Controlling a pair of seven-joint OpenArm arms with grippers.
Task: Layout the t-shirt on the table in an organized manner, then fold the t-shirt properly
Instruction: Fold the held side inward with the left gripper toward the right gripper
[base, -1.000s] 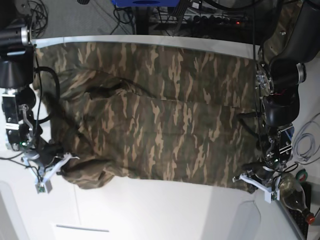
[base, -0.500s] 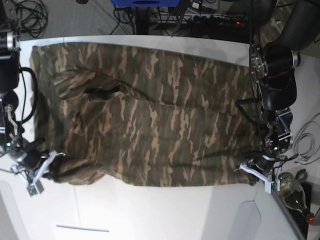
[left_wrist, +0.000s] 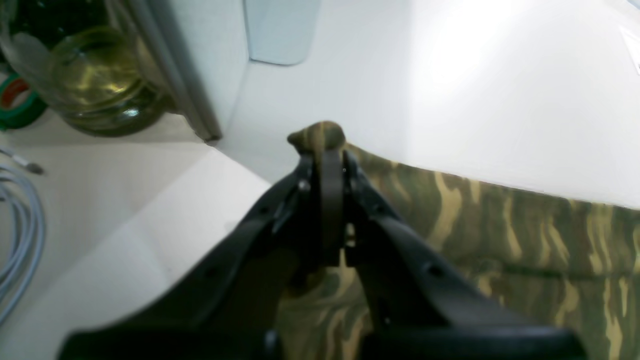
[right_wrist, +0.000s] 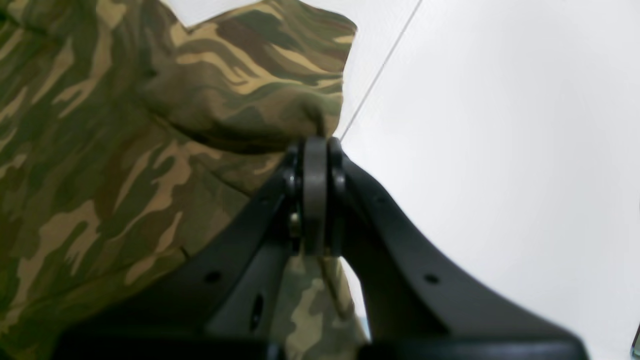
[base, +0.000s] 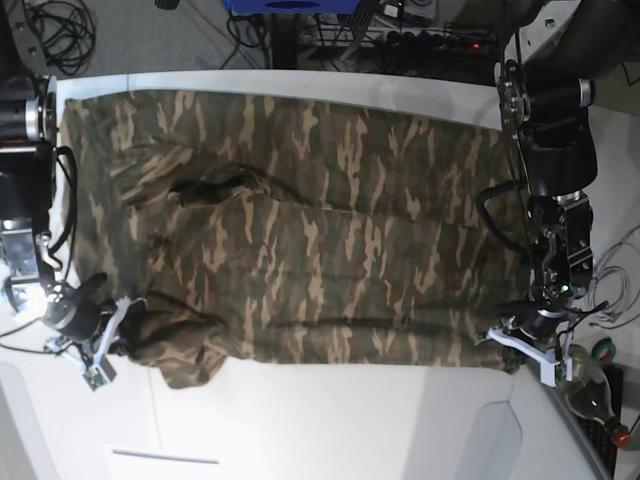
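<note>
Both pairs of jaws are pressed together on cloth: the left gripper (left_wrist: 322, 150) pinches one near corner of the t-shirt (base: 300, 240), the right gripper (right_wrist: 315, 142) the other, bunched corner. The t-shirt lies spread across the white surface (base: 330, 420). A glass bottle (base: 585, 385) rests just beside the left-held corner.

Light was bright and even from above. Glare washed out the table (left_wrist: 480, 75) in the left wrist view, and both wrist pictures were soft, with the near black fingers (right_wrist: 400, 280) blurred. The t-shirt (base: 300, 240) showed only faint shadows in its folds.
</note>
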